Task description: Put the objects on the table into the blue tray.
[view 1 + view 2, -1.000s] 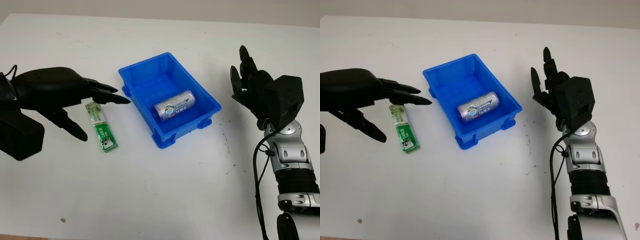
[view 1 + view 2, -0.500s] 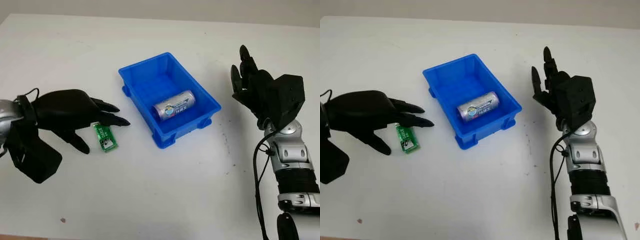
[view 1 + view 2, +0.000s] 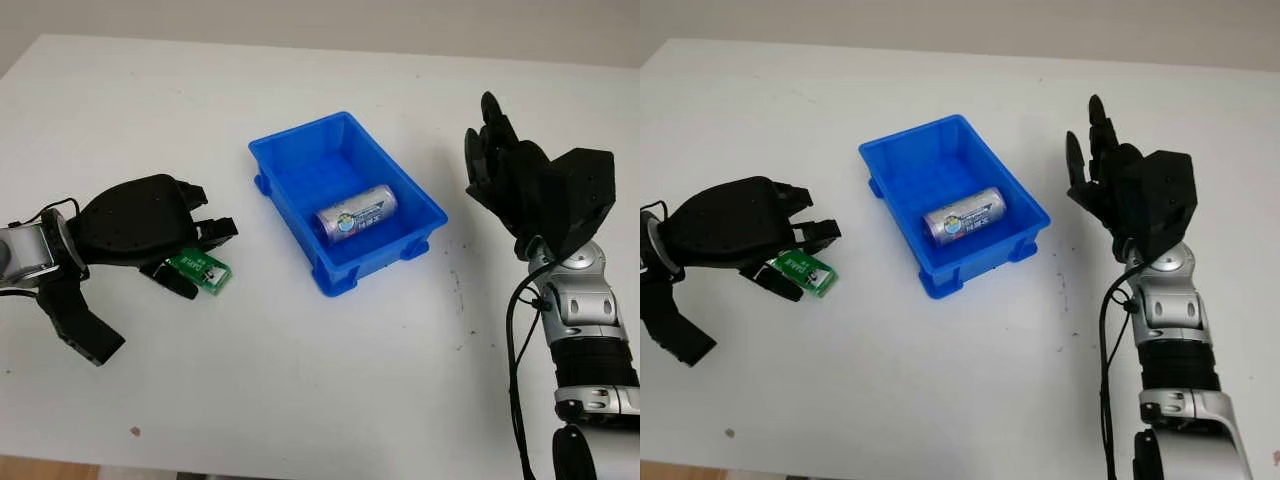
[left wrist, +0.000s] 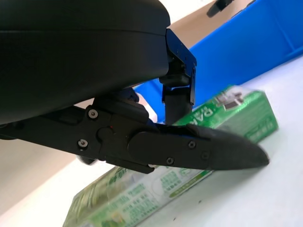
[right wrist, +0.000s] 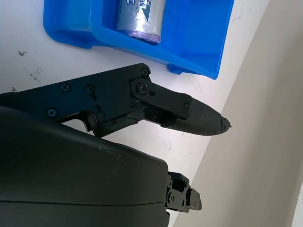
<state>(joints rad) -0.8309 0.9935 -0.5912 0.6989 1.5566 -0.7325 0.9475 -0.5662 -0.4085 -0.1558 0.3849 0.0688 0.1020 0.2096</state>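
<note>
Leftmost, the left robot hand (image 3: 150, 225) curls its fingers around a green carton (image 3: 200, 270) lying on the white surface (image 3: 330, 390). Centrally, the blue tray (image 3: 290, 165) holds a silver can (image 3: 356, 211). Rightmost, the right robot hand (image 3: 520, 180) hangs open, raised. The carton could slip free when lifted.

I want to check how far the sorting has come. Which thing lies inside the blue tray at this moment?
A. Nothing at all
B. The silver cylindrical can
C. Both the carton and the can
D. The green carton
B: the silver cylindrical can lies on its side within the blue tray, while the green carton is on the table beside the tray, with the left hand closed on it.
</note>
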